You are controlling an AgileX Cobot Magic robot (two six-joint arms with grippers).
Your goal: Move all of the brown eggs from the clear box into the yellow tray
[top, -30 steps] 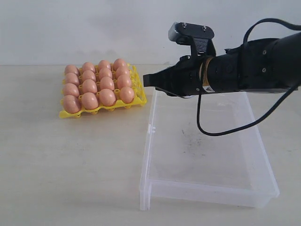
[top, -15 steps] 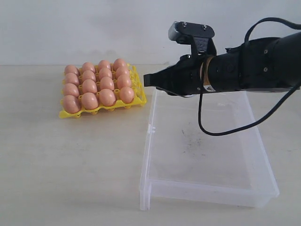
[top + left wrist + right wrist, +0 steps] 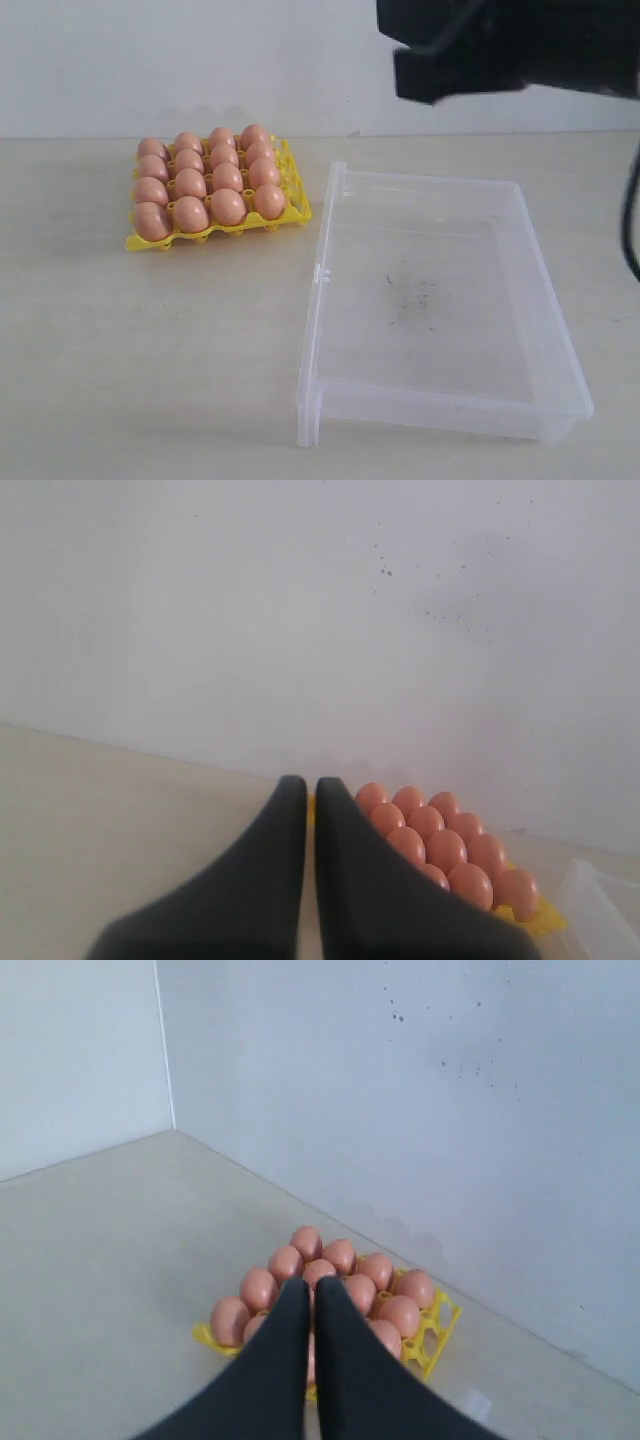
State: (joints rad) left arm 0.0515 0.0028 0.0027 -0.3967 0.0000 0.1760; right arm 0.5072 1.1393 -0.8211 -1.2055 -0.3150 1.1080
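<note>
The right arm is hanging high at the upper right edge of the exterior view, dark and blurred. The right gripper is holding its 2 jaws pressed together, gripping nothing. The left gripper is doing likewise.

Sixteen brown eggs sit one per cup in the yellow tray, filling all four rows. The clear box lies flat just beside the tray, open side up and empty, with dark scuffs on its floor.
</note>
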